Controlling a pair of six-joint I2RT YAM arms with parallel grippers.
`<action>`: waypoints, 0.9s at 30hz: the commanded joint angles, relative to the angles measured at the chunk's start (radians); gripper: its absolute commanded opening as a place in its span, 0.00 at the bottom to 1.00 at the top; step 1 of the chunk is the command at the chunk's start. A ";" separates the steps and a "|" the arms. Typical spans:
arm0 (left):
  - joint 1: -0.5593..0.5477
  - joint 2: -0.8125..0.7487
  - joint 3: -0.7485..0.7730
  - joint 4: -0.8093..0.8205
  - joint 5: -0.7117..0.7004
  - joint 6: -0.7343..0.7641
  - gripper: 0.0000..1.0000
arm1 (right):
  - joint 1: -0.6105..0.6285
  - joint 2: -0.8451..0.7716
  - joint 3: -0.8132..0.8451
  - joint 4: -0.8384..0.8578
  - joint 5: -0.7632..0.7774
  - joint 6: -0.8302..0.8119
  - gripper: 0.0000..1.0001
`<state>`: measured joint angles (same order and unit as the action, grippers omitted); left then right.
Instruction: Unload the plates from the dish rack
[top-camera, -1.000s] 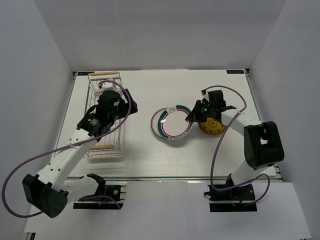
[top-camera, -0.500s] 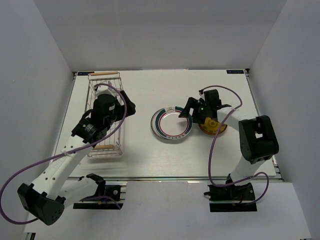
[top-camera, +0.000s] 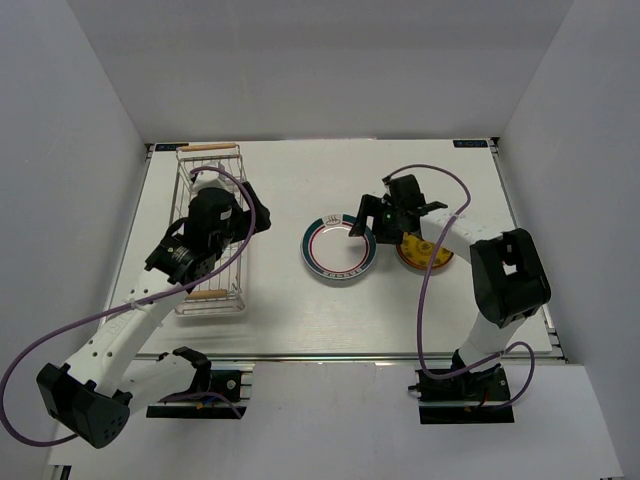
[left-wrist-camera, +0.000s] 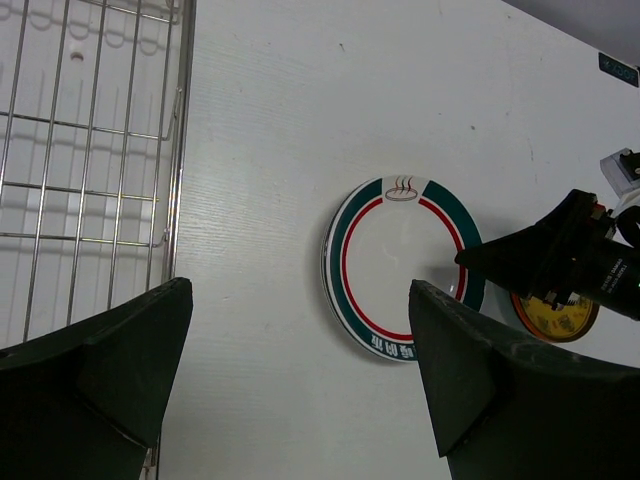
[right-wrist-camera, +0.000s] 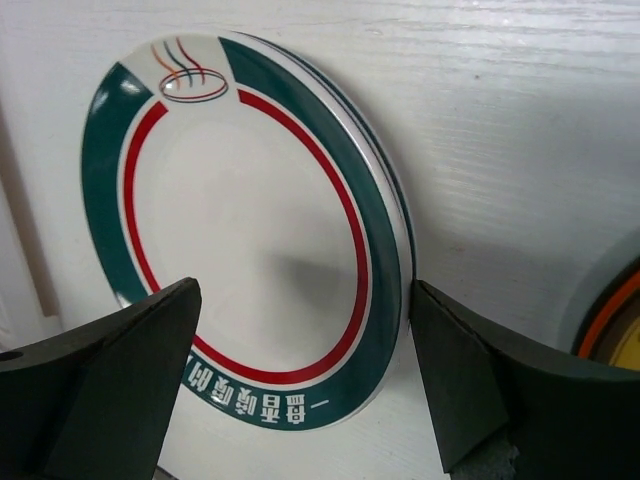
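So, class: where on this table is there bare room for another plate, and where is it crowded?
Bare table lies between the dish rack and the ringed plate, behind both plates, and along the near edge. Crowded: the right gripper hangs over the gap between ringed plate and yellow-brown plate.

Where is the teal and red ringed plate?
In the top view the plate lies mid-table, between the dish rack on its left and the small yellow plate on its right.

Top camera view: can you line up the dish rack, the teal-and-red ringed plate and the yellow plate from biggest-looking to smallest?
1. dish rack, by far the biggest
2. teal-and-red ringed plate
3. yellow plate, partly hidden but clearly the smallest
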<state>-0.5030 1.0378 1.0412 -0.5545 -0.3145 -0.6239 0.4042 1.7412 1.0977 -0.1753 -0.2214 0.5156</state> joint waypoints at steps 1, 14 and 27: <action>0.004 -0.021 0.005 -0.015 -0.021 0.015 0.98 | 0.008 -0.028 0.034 -0.058 0.126 0.010 0.89; -0.005 -0.019 0.144 -0.108 -0.130 0.116 0.98 | -0.013 -0.590 -0.128 -0.099 0.750 -0.029 0.89; -0.014 -0.058 0.063 -0.021 -0.083 0.161 0.98 | -0.015 -0.925 -0.354 -0.231 0.938 -0.014 0.89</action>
<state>-0.5137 0.9794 1.1080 -0.5976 -0.4007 -0.4789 0.3889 0.8379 0.7673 -0.3954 0.6628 0.4847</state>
